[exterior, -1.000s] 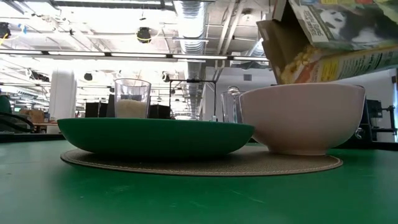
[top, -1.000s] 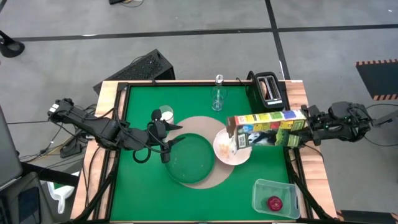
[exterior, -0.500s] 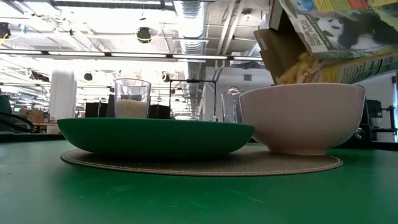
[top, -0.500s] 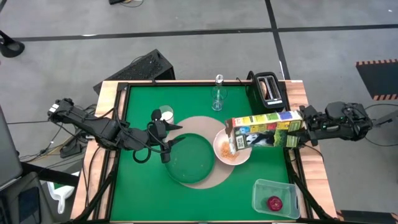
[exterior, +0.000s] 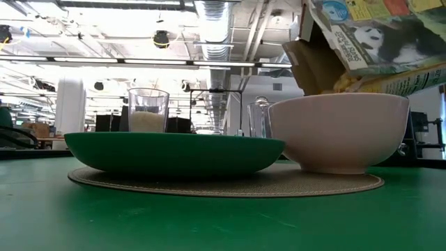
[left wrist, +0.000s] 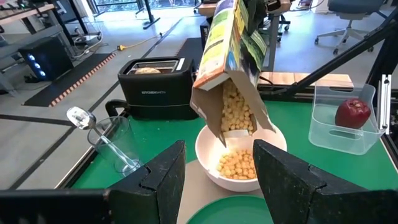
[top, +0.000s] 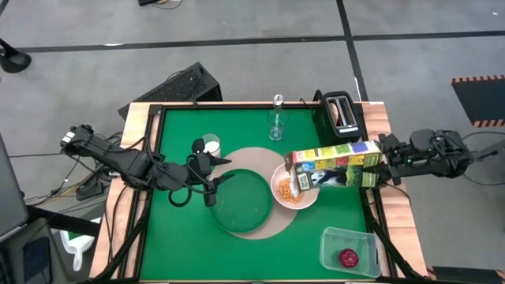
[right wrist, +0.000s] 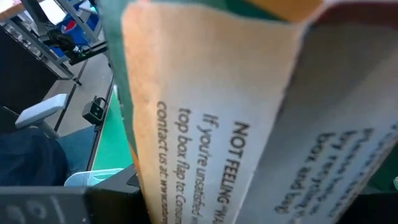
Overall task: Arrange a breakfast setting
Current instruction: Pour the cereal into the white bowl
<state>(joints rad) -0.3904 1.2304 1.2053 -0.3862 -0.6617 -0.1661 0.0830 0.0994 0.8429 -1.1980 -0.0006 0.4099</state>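
Note:
A green-and-yellow cereal box [top: 331, 166] hangs tilted over the white bowl [top: 293, 189], its open top down, and cereal [left wrist: 239, 112] spills from it into the bowl. My right gripper [top: 381, 167] is shut on the box. The bowl and the dark green plate [top: 241, 201] rest on the round tan mat [top: 256, 156]. My left gripper [top: 211, 189] hangs open above the plate's left rim, holding nothing. The milk glass [top: 211, 144] stands left of the mat. A clear glass [left wrist: 115, 146] holds the spoon [left wrist: 81, 116]. My right gripper holds the cereal box by its closed bottom end [top: 371, 164], coming level from the table's right side, along the box's length. In the right wrist view the box's bottom flap [right wrist: 236, 143] hides the fingers. The box is lifted clear, its mouth sloping down over the bowl.
A black toaster [top: 341, 113] with round toast [left wrist: 148, 70] in its slot stands at the far right corner. A clear tub [top: 351, 251] with the red fruit [top: 348, 256] sits at the near right. Bare green table lies at the near left.
My right gripper has carried the cereal box slightly toward the table's left and tipped its mouth lower. Cereal has poured out, and the heap in the bowl has grown.

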